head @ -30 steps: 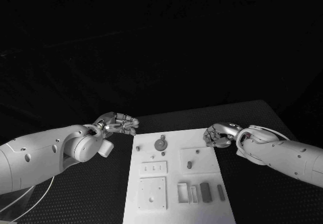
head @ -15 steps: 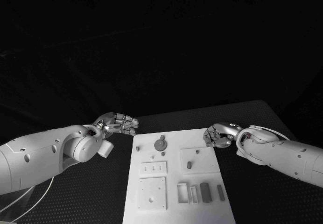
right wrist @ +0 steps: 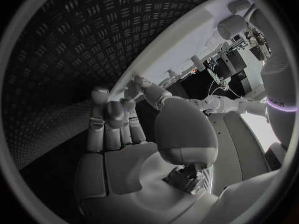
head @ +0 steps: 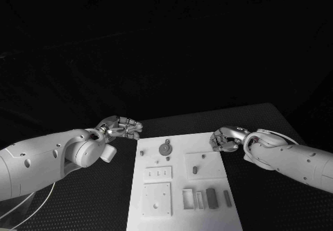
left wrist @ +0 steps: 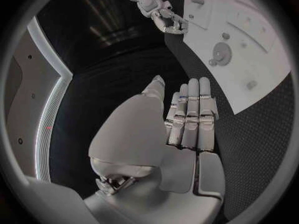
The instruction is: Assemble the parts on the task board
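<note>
– So where is the board (head: 182,183) placed relative to the hands?
– It is laid between them on the table (head: 263,120), long axis running away from the robot. The left hand (head: 122,127) is held just off the far left corner, over bare table; the right hand (head: 225,138) is set at the far right edge, touching or just above it, which cannot be told.

– And the fingers?
– Both sets are curled in. Nothing is seen held in either; from the left wrist view the left fingers (left wrist: 190,115) are shown folded together, empty.

– Which parts are nearest?
– The small peg at the far left corner is closest to the left hand, inward and slightly nearer the robot. The plate with two pegs lies just nearer the robot from the right hand. The upright bars (head: 211,198) at the near end are well apart from both.

– Room to move?
– Open table is left on both sides of the board. A reach inward would be needed from either hand, probably shorter for the right, with fingers opened first
</note>
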